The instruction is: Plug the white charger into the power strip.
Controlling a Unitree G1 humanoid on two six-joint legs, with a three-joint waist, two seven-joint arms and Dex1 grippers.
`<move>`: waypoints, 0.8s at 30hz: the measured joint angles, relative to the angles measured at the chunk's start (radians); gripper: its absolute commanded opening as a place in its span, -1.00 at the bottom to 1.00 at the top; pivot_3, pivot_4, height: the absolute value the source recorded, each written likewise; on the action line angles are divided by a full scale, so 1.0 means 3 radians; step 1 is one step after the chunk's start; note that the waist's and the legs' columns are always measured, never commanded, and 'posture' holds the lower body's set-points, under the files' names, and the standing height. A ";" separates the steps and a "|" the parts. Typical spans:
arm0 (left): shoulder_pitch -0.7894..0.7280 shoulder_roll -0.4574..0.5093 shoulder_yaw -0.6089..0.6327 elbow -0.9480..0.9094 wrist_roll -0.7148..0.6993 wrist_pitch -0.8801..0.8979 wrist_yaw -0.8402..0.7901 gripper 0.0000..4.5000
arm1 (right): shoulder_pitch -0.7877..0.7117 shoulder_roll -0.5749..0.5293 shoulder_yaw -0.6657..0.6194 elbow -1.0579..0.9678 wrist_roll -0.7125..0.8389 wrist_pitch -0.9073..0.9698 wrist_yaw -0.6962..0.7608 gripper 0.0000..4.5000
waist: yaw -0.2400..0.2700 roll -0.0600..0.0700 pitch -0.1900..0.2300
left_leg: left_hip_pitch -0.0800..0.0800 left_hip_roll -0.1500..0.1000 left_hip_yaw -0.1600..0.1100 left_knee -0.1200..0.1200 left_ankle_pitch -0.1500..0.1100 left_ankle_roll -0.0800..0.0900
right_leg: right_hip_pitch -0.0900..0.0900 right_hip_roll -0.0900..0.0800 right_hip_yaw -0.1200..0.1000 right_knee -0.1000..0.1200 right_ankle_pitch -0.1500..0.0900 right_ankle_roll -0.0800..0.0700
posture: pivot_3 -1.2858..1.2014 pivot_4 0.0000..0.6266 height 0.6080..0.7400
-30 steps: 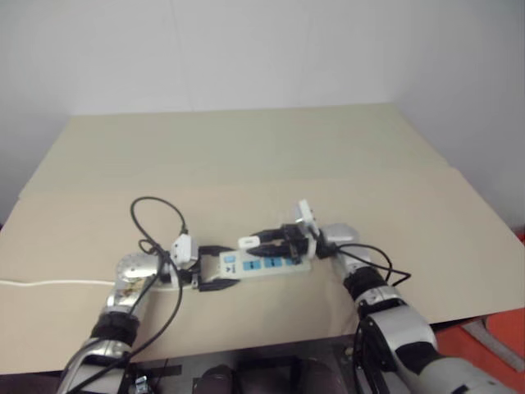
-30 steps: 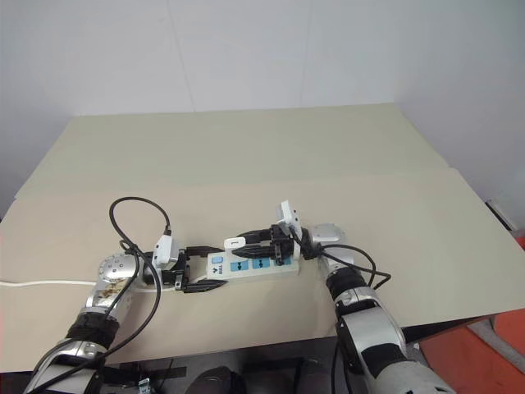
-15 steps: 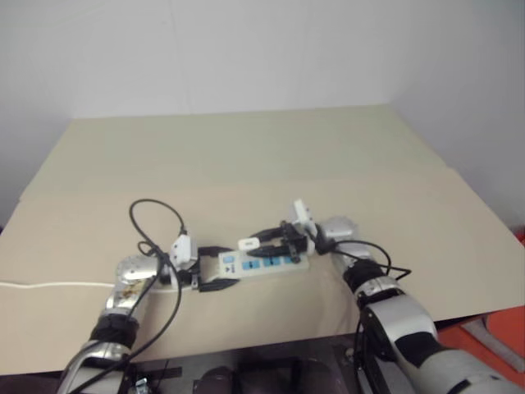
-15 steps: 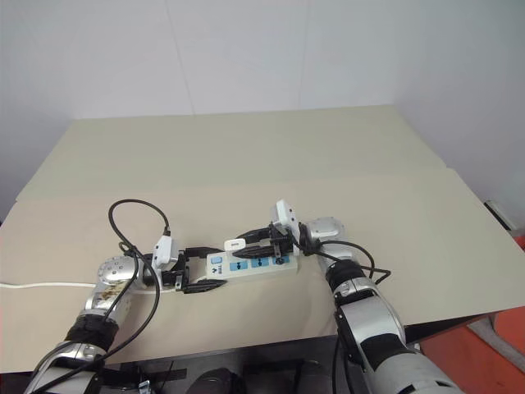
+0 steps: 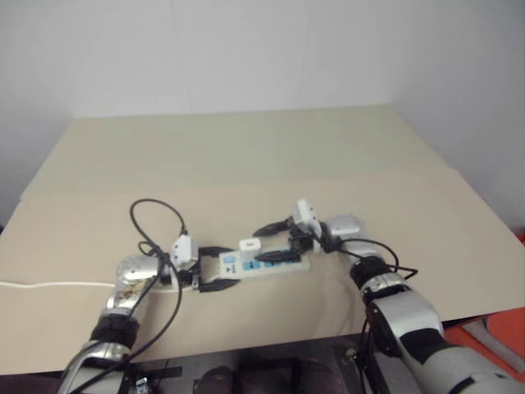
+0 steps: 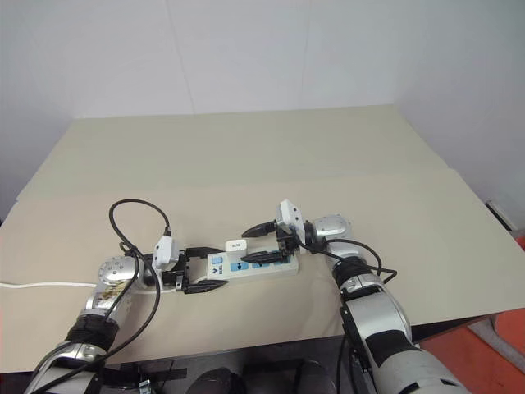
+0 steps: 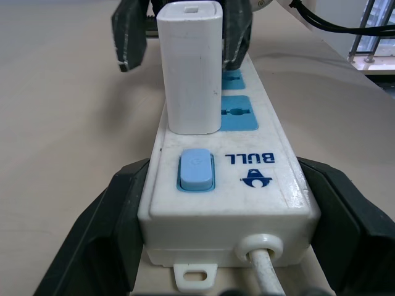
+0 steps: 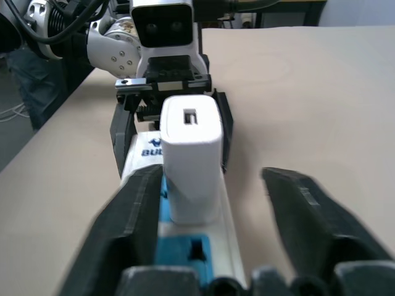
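Note:
The power strip [image 7: 278,197] lies flat on the beige table, and my left gripper [image 5: 229,268] is shut on its switch end, one finger along each side. The white charger [image 7: 190,68] stands upright in the socket beside the blue switch [image 7: 196,171]. My right gripper [image 5: 262,245] comes in from the strip's other end and is open. Its black fingers [image 8: 133,216] stand apart on either side of the charger [image 8: 188,148] without touching it. Two more blue socket faces [image 7: 237,112] show behind the charger.
The strip's thin white cord [image 5: 49,284] runs off to the left along the table. A black cable [image 5: 156,215] loops above my left wrist. The table [image 5: 246,156] stretches wide behind the strip, and its front edge lies close below my arms.
My right gripper has opened and let go of the charger, which stays upright in the strip. The left gripper and the strip have not moved.

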 measured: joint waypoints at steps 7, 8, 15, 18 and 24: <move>0.0000 0.0000 -0.0002 -0.0022 0.0005 0.0000 0.0004 0.45 | 0.0040 -0.0053 -0.0017 -0.0099 0.0055 -0.0026 0.0053 0.98 | 0.0005 0.0000 0.0000 | -0.0002 0.0000 0.0000 -0.0001 0.0000 0.0000 | -0.0002 0.0000 0.0000 -0.0001 0.0000 0.0000 | 0.03 -0.52 1.00; 0.0000 0.0000 -0.0002 -0.0032 0.0008 0.0000 0.0006 0.45 | 0.0050 -0.0094 0.0030 -0.0153 0.0066 -0.0024 0.0059 0.98 | 0.0007 0.0001 0.0001 | -0.0005 0.0000 0.0000 -0.0001 0.0000 0.0000 | -0.0004 -0.0001 0.0000 -0.0001 0.0000 0.0000 | 0.03 -0.52 1.00; 0.0015 0.0000 0.0009 -0.0118 -0.0008 0.0009 0.0040 0.61 | 0.0236 -0.0538 0.0149 -0.0756 0.0154 0.0263 0.0071 0.99 | 0.0008 0.0004 0.0005 | -0.0033 -0.0001 0.0000 0.0002 0.0000 0.0000 | -0.0029 -0.0003 -0.0002 0.0001 0.0000 0.0000 | 0.03 -0.52 1.00; 0.0019 0.0001 0.0008 -0.0142 -0.0086 0.0034 -0.0102 0.99 | 0.0374 -0.0704 0.0068 -0.1075 0.0190 0.0263 0.0066 1.00 | 0.0014 0.0004 0.0006 | -0.0054 -0.0004 0.0002 0.0007 0.0000 0.0000 | -0.0048 -0.0002 -0.0004 0.0003 0.0000 0.0000 | 0.03 -0.52 1.00; 0.0025 -0.0017 0.0129 -0.0310 -0.0421 0.0171 -0.0358 0.99 | 0.0705 -0.1098 -0.0133 -0.1545 0.0312 0.0344 0.0048 1.00 | 0.0014 0.0001 0.0008 | -0.0061 -0.0007 0.0004 0.0009 0.0001 0.0001 | -0.0052 0.0000 -0.0006 0.0000 0.0000 0.0001 | 0.03 -0.52 1.00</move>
